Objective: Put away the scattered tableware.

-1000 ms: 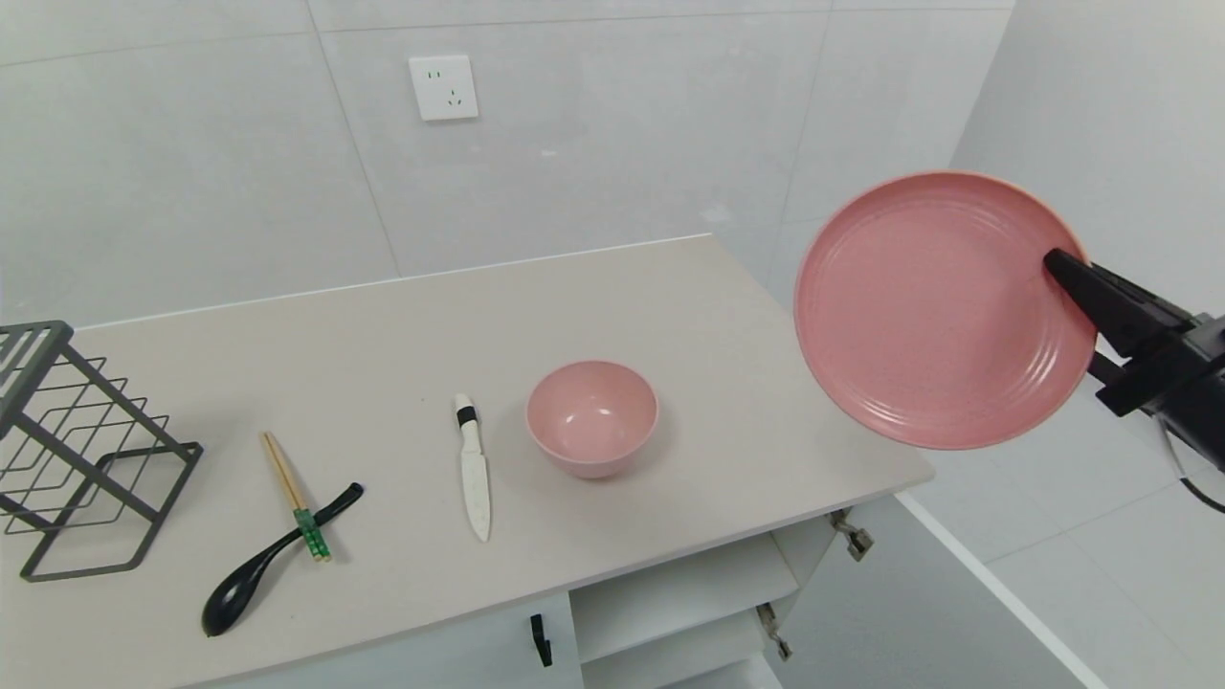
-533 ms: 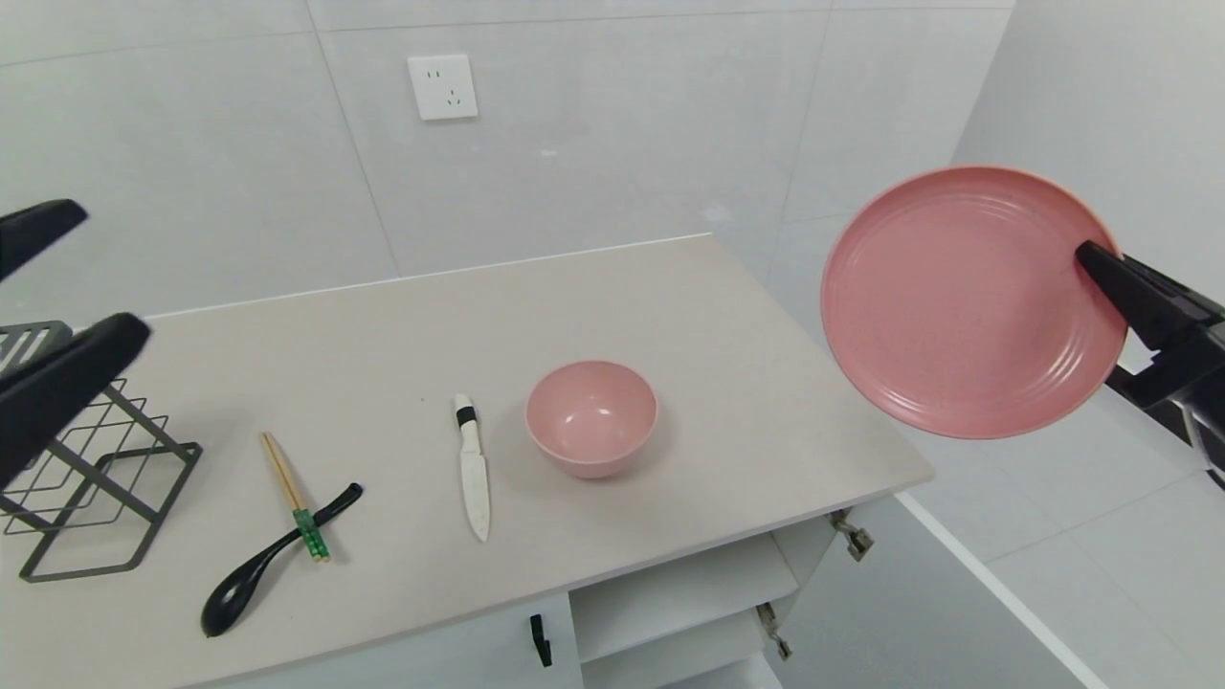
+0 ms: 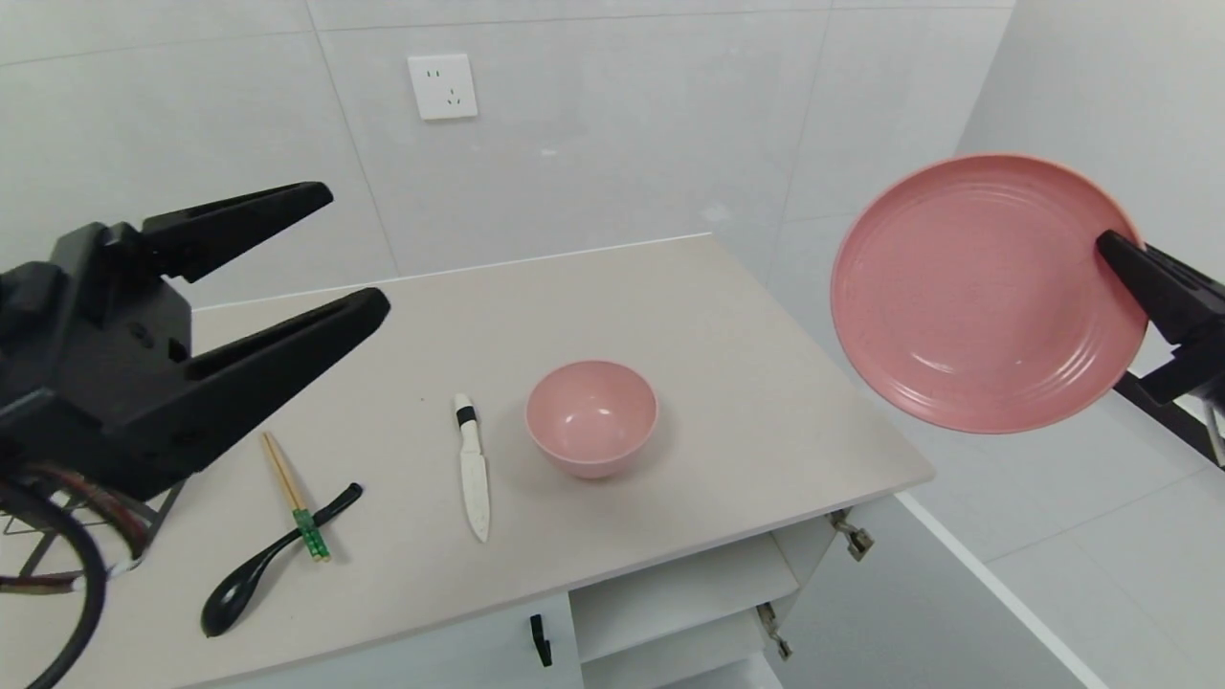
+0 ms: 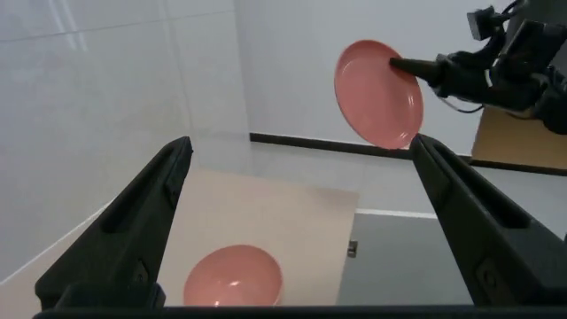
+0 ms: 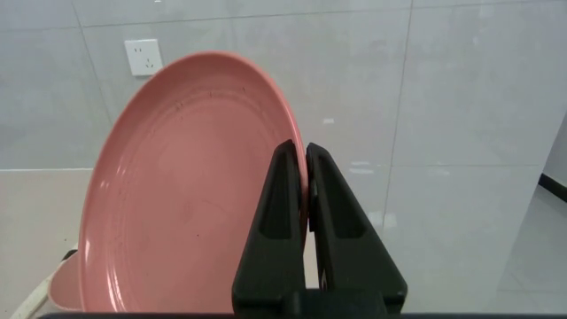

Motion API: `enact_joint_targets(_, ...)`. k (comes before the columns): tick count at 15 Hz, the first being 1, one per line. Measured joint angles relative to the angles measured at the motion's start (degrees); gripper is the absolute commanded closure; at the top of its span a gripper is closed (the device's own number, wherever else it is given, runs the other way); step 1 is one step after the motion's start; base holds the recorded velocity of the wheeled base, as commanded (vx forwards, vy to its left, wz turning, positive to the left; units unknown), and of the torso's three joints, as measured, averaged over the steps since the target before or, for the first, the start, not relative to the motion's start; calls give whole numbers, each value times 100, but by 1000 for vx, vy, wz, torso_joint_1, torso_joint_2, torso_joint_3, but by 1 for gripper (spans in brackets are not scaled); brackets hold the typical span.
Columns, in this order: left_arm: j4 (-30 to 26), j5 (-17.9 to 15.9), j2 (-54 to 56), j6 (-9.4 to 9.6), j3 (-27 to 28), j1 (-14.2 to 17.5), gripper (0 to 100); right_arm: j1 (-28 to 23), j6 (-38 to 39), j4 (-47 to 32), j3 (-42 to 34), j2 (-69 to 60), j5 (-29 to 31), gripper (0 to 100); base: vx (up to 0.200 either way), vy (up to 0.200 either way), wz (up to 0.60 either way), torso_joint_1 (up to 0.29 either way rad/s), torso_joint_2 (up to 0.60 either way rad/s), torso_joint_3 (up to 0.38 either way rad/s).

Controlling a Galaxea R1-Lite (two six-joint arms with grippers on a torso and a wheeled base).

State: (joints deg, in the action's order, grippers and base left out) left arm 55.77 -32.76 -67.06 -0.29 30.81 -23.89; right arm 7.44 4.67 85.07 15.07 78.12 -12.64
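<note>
My right gripper (image 3: 1108, 243) is shut on the rim of a pink plate (image 3: 986, 293), held in the air beyond the counter's right edge; the pink plate (image 5: 190, 186) stands on edge between the fingers (image 5: 283, 190), and it is also visible as the pink plate (image 4: 376, 93) far off. My left gripper (image 3: 354, 251) is open and empty, raised above the counter's left side. On the counter (image 3: 727, 364) sit a pink bowl (image 3: 591, 417), a white knife (image 3: 473, 468), wooden chopsticks (image 3: 295, 496) and a black spoon (image 3: 268, 561). The bowl (image 4: 232, 276) lies to the right of my open left gripper (image 4: 297, 151).
A dark wire rack (image 3: 38, 517) stands at the counter's left end, mostly behind my left arm. An open white cabinet shelf (image 3: 684, 598) sits under the counter's front edge, with a black handle (image 3: 541, 639). A wall socket (image 3: 441, 86) is behind.
My left gripper has swung in from the left and risen over the counter, open. The right gripper has carried the plate a little farther right and up.
</note>
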Motion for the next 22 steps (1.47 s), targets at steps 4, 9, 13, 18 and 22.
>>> enact_joint_targets(4,-22,1146,-692,-44,466,-438,0,-135,-11,0,17,-166,-7,100,0,0,0,0,0,0)
enact_joint_targets(9,-1150,1949,-1224,-660,846,-507,0,-155,-276,-5,-30,-232,-255,100,0,0,0,0,0,0)
enact_joint_targets(13,-2287,2203,-1738,-1103,1162,-501,0,-155,-301,2,-83,-243,-290,100,0,0,0,0,0,0)
enact_joint_targets(18,-2411,2264,-2210,-424,1053,-472,0,-132,-361,-2,-99,-240,-293,100,0,0,0,0,0,0)
enact_joint_targets(22,-2194,2679,-3057,-397,1092,-461,0,-146,-361,0,-107,-244,-295,100,0,0,0,0,0,0)
